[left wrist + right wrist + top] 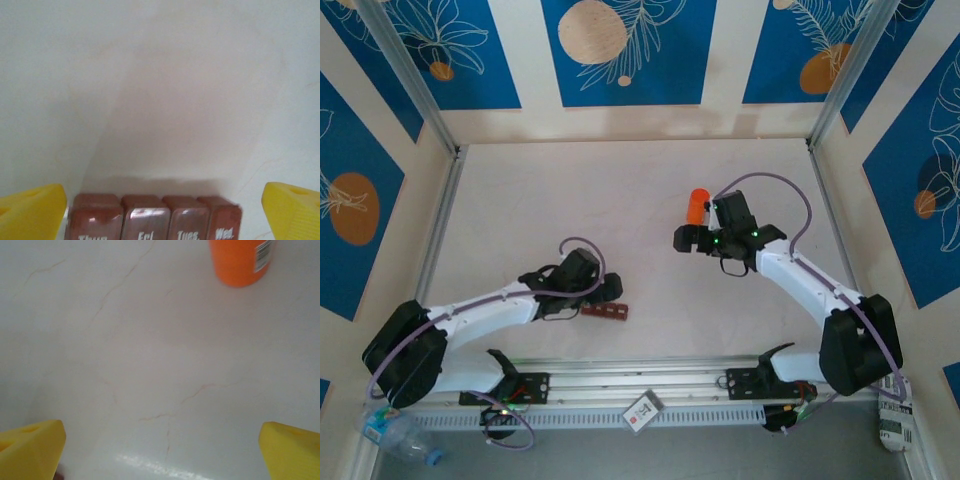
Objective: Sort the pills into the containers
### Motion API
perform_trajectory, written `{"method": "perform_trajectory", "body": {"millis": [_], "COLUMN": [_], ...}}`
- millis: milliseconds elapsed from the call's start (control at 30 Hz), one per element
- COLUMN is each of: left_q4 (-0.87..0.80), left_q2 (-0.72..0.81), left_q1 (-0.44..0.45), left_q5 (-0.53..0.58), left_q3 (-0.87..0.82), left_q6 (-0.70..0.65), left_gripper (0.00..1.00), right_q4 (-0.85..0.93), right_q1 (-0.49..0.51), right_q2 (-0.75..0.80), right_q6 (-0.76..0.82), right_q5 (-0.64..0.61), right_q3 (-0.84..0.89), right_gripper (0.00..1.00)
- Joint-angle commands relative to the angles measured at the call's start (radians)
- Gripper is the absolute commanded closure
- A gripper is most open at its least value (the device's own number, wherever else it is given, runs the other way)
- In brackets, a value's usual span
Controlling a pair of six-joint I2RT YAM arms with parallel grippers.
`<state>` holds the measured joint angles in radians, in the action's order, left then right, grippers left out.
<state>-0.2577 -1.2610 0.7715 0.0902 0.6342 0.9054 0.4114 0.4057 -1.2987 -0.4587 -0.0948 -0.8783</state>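
Observation:
The containers [605, 312] are a dark reddish-brown strip of four square compartments lying on the white table near the front. In the left wrist view the containers [155, 217] sit low between my yellow fingertips [31, 210], lids facing up, labelled Thur, Fri, Tues, Wed. My left gripper [590, 292] hovers just over the strip, open wide [162, 212], touching nothing. My right gripper [725, 240] is open [161, 450] over bare table, with its fingertips [292, 450] far apart. No pills are visible.
A small orange cylindrical bottle [698, 205] stands just beyond the right gripper, and shows as the orange bottle [242, 260] at the top right of the right wrist view. Metal frame posts [440, 210] line the table's sides.

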Motion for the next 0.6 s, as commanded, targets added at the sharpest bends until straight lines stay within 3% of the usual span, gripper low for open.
{"method": "perform_trajectory", "body": {"millis": [0,367,567], "left_q4": [-0.027,-0.089,-0.071], "left_q2": [0.019,-0.187,-0.318], "left_q1": [-0.086,-0.407,-0.534], "left_q5": [0.024,-0.091,-0.203], "left_q3": [0.067,0.341,0.451], "left_q6": [-0.063,-0.278,-0.259], "left_gripper": [0.00,0.00,0.00], "right_q4": [-0.067,-0.112,-0.133], "right_q1": [0.044,0.301,0.448], "right_q2": [0.022,-0.123,-0.232], "right_q6": [0.039,0.253,0.366], "right_q5": [0.101,0.079,0.021], "right_q3": [0.028,-0.013,-0.051], "right_gripper": [0.01,0.01,0.01]}}
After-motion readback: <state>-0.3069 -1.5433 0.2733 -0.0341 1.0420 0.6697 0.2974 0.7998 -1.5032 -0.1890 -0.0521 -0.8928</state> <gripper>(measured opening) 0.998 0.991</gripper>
